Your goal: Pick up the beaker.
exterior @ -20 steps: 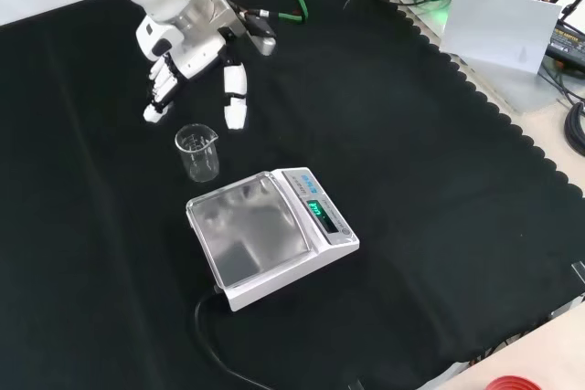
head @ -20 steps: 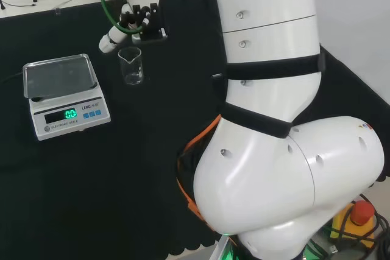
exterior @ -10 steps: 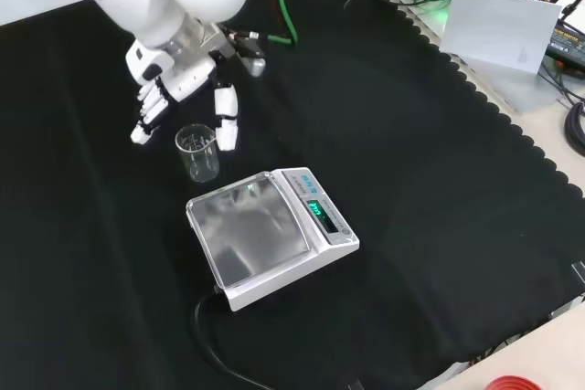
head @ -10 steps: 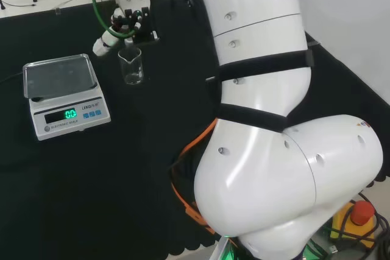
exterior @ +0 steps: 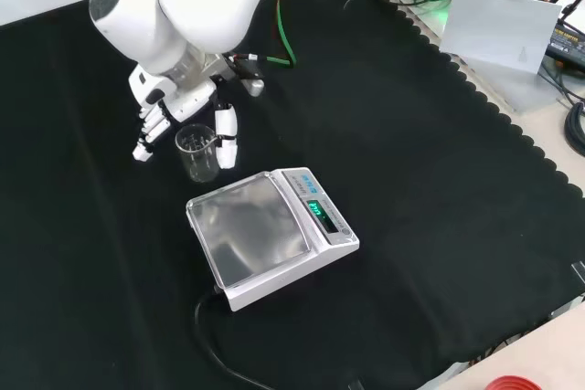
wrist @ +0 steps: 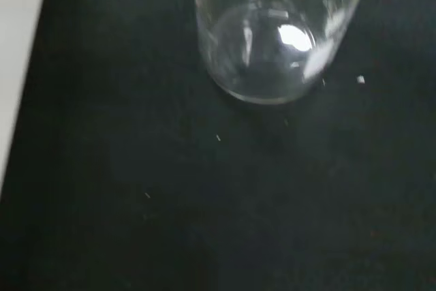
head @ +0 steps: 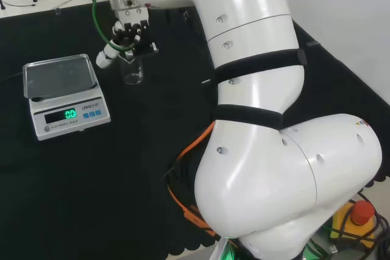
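A small clear glass beaker (exterior: 197,152) stands upright on the black cloth, just behind the scale in the front view. The hand (exterior: 179,100) hangs over it from above, its fingers (exterior: 148,132) down on the beaker's left and its thumb (exterior: 226,128) on its right, all still fairly straight and apart from the glass. In the head view the hand (head: 127,31) covers the rim of the beaker (head: 133,73). The wrist view looks down the beaker (wrist: 272,39) close up; it looks empty.
A digital scale (exterior: 267,235) with a steel pan and a lit green display sits near the beaker, to its left in the head view (head: 63,94). Its black cable (exterior: 212,349) trails toward the front edge. The arm's white links (head: 256,120) stand at the right in the head view.
The hand has come down and over the beaker, from beside and above it to straddling it with fingers and thumb. The beaker and scale have not moved.
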